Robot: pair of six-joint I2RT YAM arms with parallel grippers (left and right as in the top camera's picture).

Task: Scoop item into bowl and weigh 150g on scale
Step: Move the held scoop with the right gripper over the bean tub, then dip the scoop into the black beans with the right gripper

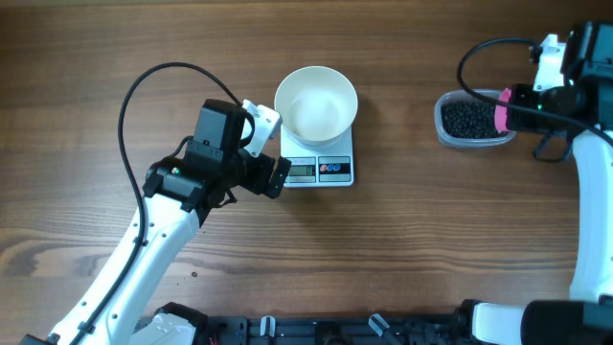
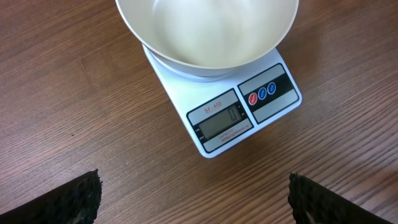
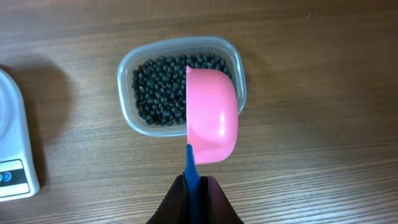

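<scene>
The white bowl [image 1: 316, 103] sits on the white scale [image 1: 321, 170], and I see nothing inside the bowl [image 2: 208, 34]. The scale's display [image 2: 222, 123] reads 0. My left gripper [image 2: 194, 198] hangs open just left of the scale, with only bare wood between its fingertips [image 2: 81, 196]. At the far right, the item [image 3: 160, 90], tiny black beads, fills a clear tub [image 1: 469, 119]. My right gripper [image 3: 194, 186] is shut on the blue handle of a pink scoop [image 3: 211, 115]. The scoop [image 1: 501, 111] is tipped on its side over the tub's right part.
The brown wooden table [image 1: 402, 249] carries little else. A black cable [image 1: 144, 81] loops over the left arm, and another [image 1: 488, 48] runs to the right arm. The arm bases line the front edge.
</scene>
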